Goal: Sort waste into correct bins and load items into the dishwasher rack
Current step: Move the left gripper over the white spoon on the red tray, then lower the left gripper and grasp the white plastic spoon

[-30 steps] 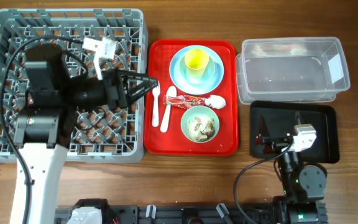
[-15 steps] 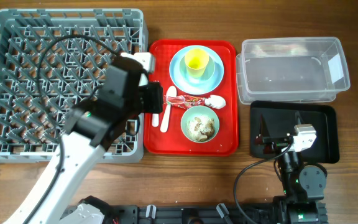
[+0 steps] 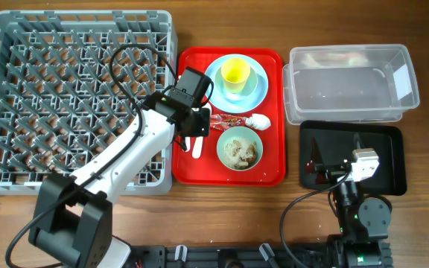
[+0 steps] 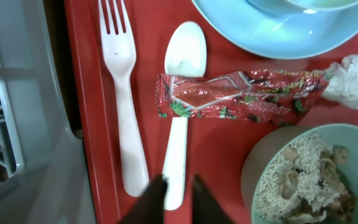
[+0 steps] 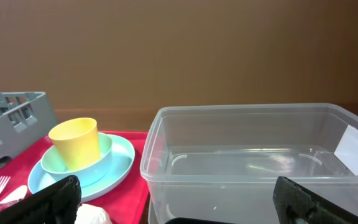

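Spoon handle [image 4: 176, 152] lies below left tool's [image 4: 178, 198] barely parted tips

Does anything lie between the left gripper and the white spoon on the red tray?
Partly. The red wrapper lies across the neck of the spoon, on top of it. The handle end, right below the left gripper, is bare, so nothing visible blocks a grasp there, though the wrapper may come along when the spoon is lifted.

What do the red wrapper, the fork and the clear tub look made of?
Red wrapper: likely plastic film, glossy; it crinkles and glints. Fork: probably moulded plastic, white, smooth, dull sheen. Tub: clear rigid plastic, with see-through walls.
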You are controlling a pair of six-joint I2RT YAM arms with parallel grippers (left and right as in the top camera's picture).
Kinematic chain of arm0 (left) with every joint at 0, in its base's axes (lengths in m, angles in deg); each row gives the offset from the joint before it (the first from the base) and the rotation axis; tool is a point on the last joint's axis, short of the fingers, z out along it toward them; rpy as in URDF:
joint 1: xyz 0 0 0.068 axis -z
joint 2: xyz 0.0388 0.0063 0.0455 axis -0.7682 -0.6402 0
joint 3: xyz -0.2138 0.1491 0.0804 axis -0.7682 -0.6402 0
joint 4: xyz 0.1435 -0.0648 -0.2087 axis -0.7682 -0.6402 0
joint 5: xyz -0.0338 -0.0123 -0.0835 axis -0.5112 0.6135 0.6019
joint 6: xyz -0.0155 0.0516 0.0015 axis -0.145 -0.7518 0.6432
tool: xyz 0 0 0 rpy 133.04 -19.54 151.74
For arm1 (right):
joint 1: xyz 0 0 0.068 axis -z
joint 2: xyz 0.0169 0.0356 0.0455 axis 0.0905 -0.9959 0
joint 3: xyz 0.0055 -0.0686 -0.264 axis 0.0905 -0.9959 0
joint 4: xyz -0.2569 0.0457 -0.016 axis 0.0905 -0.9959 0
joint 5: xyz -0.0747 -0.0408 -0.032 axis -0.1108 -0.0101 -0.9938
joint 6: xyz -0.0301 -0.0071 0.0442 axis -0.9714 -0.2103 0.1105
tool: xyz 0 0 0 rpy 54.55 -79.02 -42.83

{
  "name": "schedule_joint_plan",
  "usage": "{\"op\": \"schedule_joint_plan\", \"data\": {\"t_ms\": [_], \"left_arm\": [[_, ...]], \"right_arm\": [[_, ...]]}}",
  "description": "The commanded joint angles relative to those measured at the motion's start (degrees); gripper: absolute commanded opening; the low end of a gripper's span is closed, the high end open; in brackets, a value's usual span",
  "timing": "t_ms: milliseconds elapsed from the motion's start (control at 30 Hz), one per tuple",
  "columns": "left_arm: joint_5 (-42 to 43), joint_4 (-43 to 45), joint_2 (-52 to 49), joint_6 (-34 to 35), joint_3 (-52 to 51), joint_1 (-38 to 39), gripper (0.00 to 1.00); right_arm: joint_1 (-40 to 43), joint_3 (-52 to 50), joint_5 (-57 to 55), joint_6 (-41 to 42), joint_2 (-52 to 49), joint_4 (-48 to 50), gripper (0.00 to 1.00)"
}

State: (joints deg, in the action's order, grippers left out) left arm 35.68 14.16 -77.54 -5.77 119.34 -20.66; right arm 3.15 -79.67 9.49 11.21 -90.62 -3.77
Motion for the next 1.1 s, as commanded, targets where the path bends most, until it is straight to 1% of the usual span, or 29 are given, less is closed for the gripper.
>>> {"op": "schedule_joint_plan", "data": {"t_ms": [0,67,167,267,300,400,433,467,500,533,567,600,667,733,767,833,867,900,967,1000,1033,1067], "left_arm": [[-0.92,0.83,-0.33,-0.28,-0.17,0.28,0.17],[-0.94,1.2,-0.81,-0.17,-0.17,0.85,0.12],[-2.47,2.29,-2.27,-0.35,-0.17,2.34,0.12],[-4.81,2.84,-3.63,-0.33,-0.17,3.13,0.27],[-4.81,3.06,-3.89,-0.35,-0.17,3.15,0.36],[-4.79,3.08,-4.09,-0.33,-0.17,3.15,0.4],[-4.76,2.93,-4.09,-0.31,-0.17,3.15,0.39],[-4.76,2.89,-4.09,-0.31,-0.17,3.15,0.31],[-4.74,2.93,-4.09,-0.15,-0.17,3.15,0.25],[-4.76,3.06,-4.09,-0.15,-0.17,3.15,0.22],[-4.76,3.21,-4.09,-0.15,-0.17,3.15,0.22],[-4.76,3.41,-4.09,-0.15,-0.17,3.15,0.24],[-4.76,3.17,-4.09,-0.15,-0.17,3.15,0.41],[-4.79,1.95,-4.09,-0.17,-0.17,3.15,0.42],[-4.79,1.55,-4.09,-0.17,-0.17,3.15,0.4],[-4.76,1.64,-4.09,-0.13,-0.17,3.15,0.09],[-4.76,1.81,-4.09,-0.13,-0.17,3.17,0.06],[-4.79,2.01,-4.15,-0.15,-0.17,3.15,0.05],[-4.79,2.82,-5.07,-0.13,-0.17,3.15,0.08],[-4.79,3.15,-5.95,-0.13,-0.17,3.17,0.12],[-4.79,3.41,-6.75,-0.15,-0.17,3.19,0.22],[-4.79,3.63,-7.69,-0.15,-0.17,3.19,0.28]], "right_arm": [[0.31,-0.07,-0.52,0.39,0.24,0.17,1.0],[0.31,-0.07,-0.52,0.39,0.24,0.17,1.0],[0.31,-0.07,-0.52,0.39,0.24,0.17,1.0],[0.31,-0.07,-0.52,0.39,0.24,0.17,1.0],[0.31,-0.07,-0.52,0.39,0.24,0.17,1.0],[0.31,-0.07,-0.52,0.42,0.24,0.17,1.0],[0.31,-0.07,-0.52,0.39,0.24,0.17,1.0],[0.31,-0.07,-0.52,0.39,0.24,0.17,1.0],[0.31,-0.07,-0.52,0.39,0.24,0.17,1.0],[0.31,-0.07,-0.52,0.42,0.24,0.17,1.0],[0.31,-0.07,-0.52,0.39,0.24,0.17,1.0],[0.31,-0.07,-0.52,0.39,0.24,0.17,1.0],[0.31,-0.07,-0.52,0.39,0.24,0.17,1.0],[0.31,-0.07,-0.52,0.42,0.24,0.17,1.0],[0.31,-0.07,-0.52,0.39,0.24,0.17,1.0],[0.31,-0.07,-0.52,0.39,0.24,0.17,1.0],[0.31,-0.07,-0.52,0.42,0.24,0.17,1.0],[0.31,-0.07,-0.52,0.39,0.24,0.17,1.0],[0.31,-0.07,-0.52,0.39,0.24,0.17,1.0],[0.31,-0.07,-0.52,0.39,0.24,0.17,1.0],[0.31,-0.07,-0.52,0.39,0.24,0.17,1.0],[0.31,-0.07,-0.52,0.42,0.24,0.17,1.0]]}}
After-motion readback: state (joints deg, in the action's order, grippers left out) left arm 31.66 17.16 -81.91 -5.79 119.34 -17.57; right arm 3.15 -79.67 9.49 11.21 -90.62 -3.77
